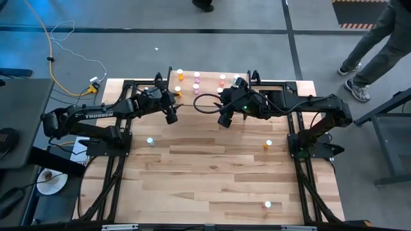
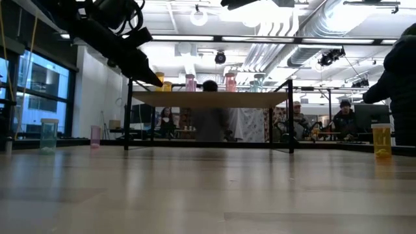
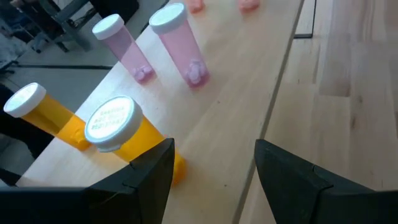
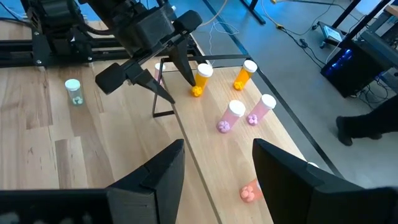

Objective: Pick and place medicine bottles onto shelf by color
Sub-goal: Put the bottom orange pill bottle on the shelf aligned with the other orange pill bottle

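Note:
The shelf stands at the table's far middle. On it stand two orange bottles, two pink bottles and red ones, all upright on their bases with white caps. My left gripper hovers open over the shelf's left end, and the nearer orange bottle stands just outside one finger. My right gripper hangs open above the shelf's near edge with nothing between its fingers. My left gripper has one finger right beside the foot of the nearer orange bottle, on the finger's outer side. That finger hides the spot, so I cannot tell whether it touches the bottle. The bottle stands upright on the shelf.
On the tabletop stand a teal bottle at the left, an orange one at the right and another small one near the front right. A person stands beyond the far right corner. People sit in the room behind.

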### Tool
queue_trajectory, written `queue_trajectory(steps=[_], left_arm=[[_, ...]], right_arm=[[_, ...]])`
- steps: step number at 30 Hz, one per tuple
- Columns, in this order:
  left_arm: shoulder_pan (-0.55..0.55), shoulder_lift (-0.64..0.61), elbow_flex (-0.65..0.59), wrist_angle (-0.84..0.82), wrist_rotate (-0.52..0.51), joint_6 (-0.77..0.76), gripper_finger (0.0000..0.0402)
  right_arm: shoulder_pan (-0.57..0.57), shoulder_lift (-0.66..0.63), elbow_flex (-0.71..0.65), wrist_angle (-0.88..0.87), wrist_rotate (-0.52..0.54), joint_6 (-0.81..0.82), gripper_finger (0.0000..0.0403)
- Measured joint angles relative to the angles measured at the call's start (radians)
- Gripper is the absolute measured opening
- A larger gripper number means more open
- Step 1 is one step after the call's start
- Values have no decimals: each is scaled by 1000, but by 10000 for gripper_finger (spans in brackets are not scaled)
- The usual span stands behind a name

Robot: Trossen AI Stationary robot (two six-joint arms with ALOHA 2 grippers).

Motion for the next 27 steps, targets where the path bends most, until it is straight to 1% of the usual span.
queue_trajectory(steps=[8, 13, 18, 27], left_arm=[[7, 0, 0, 13, -11, -8, 213], [30, 0, 0, 21, -3, -11, 213], [38, 0, 0, 51, 31, -11, 213], [38, 0, 0, 51, 30, -8, 213]], right_arm=[[0, 0, 0, 0, 0, 0, 181], [0, 0, 0, 0, 0, 0, 181], [0, 0, 0, 0, 0, 0, 181], [0, 0, 0, 0, 0, 0, 181]])
